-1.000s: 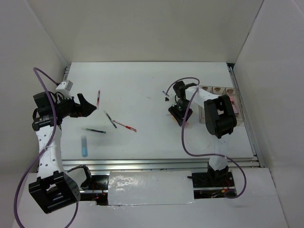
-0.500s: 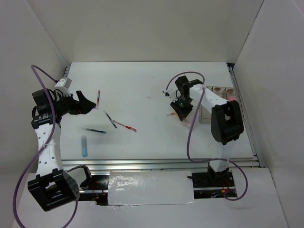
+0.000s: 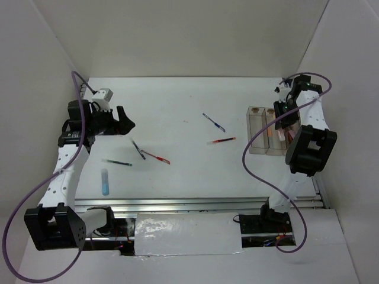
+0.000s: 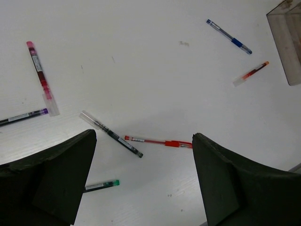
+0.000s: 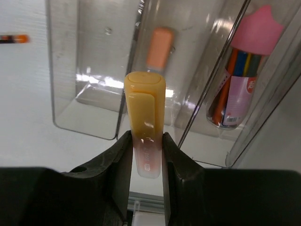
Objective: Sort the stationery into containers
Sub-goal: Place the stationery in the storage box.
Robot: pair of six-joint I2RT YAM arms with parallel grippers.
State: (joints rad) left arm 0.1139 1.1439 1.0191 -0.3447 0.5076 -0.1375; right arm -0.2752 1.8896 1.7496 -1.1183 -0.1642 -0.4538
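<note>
My right gripper [image 5: 146,141] is shut on a yellow-pink marker [image 5: 145,117], held just above the containers [image 3: 258,142] at the right [image 3: 282,116]. The left bin [image 5: 80,94] holds nothing that I can see. An orange marker [image 5: 159,47] lies in the middle one and a pink-capped tube [image 5: 242,94] in the right one. My left gripper [image 4: 145,136] hangs open above the loose pens at the left [image 3: 124,121]. Under it lie a red pen [image 4: 160,141], a dark pen [image 4: 110,134] and a green-tipped pen [image 4: 101,185].
A blue pen [image 3: 213,122] and an orange-tipped red pen [image 3: 221,141] lie mid-table. A light-blue marker [image 3: 105,181] lies front left. A pink-red pen [image 4: 40,77] and a purple-tipped pen [image 4: 23,116] show in the left wrist view. White walls close three sides.
My right arm has swung right from mid-table to over the bins, carrying the yellow-pink marker. My left gripper has moved right and now covers the pink-red pen from above.
</note>
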